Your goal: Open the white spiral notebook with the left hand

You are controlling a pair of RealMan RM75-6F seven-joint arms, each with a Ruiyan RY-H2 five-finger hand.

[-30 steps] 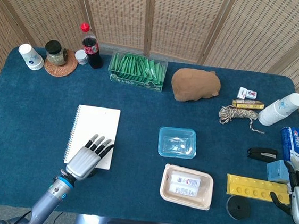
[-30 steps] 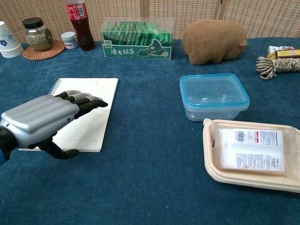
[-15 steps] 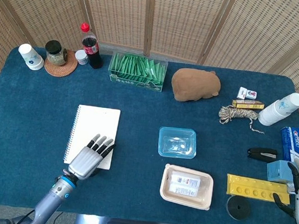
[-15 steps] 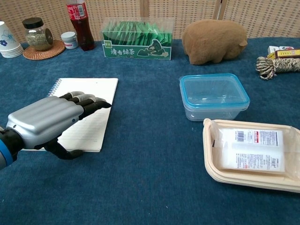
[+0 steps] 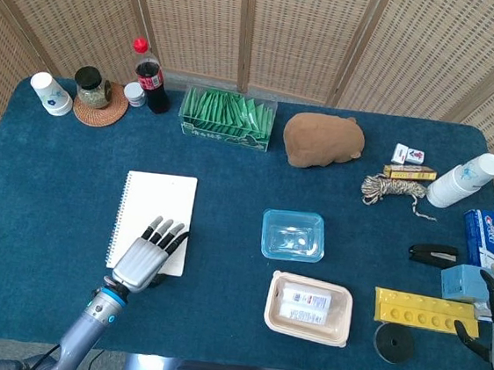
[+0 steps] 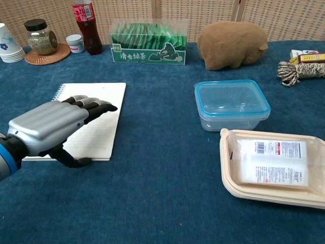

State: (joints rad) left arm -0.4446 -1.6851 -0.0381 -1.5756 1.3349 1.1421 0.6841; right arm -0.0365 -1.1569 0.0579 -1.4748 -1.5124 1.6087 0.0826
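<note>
Blue-lidded container sits right of notebook under left robot hand

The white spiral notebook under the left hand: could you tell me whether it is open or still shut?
Shut. The white spiral notebook lies flat as a single block, spiral on its left edge, and the left hand rests on its near right corner.

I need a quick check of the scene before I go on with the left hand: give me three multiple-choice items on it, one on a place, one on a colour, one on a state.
1. On which edge is the white spiral notebook bound?
A. edge nearest the clear box
B. edge away from the clear box
C. edge nearest the robot

2. What colour is the clear box rim?
A. blue
B. red
C. green

3. The left hand is:
A. gripping a bottle
B. lying over the notebook, fingers extended
C. out of view

Answers: 1 B, the spiral runs along the far-from-box edge. 2 A, blue rim. 3 B, fingers reach over the lined page.
</note>
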